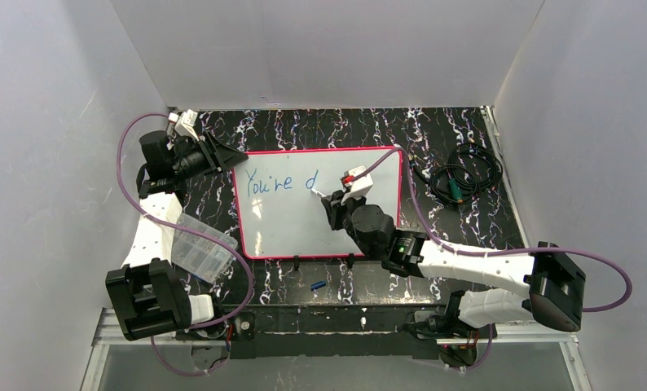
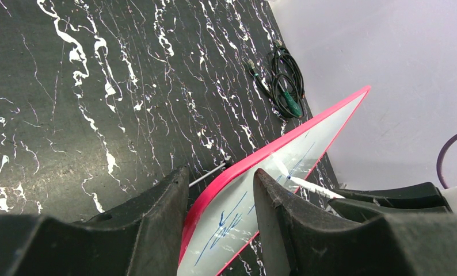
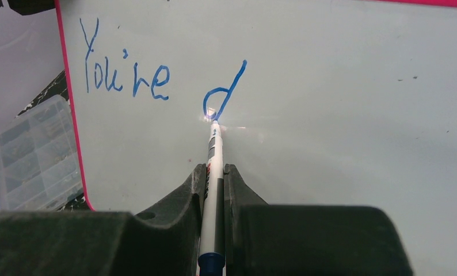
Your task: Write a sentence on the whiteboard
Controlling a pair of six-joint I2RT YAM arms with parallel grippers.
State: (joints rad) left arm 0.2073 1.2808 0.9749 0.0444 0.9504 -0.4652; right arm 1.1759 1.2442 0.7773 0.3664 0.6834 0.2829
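Propped up mid-table (image 1: 320, 130), pink-framed whiteboard (image 1: 304, 236) bearing blue writing (image 1: 270, 181), "You're d". At the d's foot, marker (image 3: 214, 155) pinched tight in right gripper (image 3: 214, 178). Clamped over the far-left corner, left gripper (image 2: 220, 195). Alongside, clear box (image 1: 200, 248), coiled cable (image 1: 463, 175).

The whiteboard (image 3: 341, 86) was glossy and smooth, catching a bright glare; its pink-red frame (image 2: 223, 177) looked like shiny plastic. The table (image 2: 71, 86) was matt black, white-veined, faintly grainy. The box (image 1: 196, 248) was clear plastic, the marker (image 3: 216, 144) smooth white plastic, the right gripper (image 3: 214, 168) fingers (image 3: 194, 190) matt black, rough-edged
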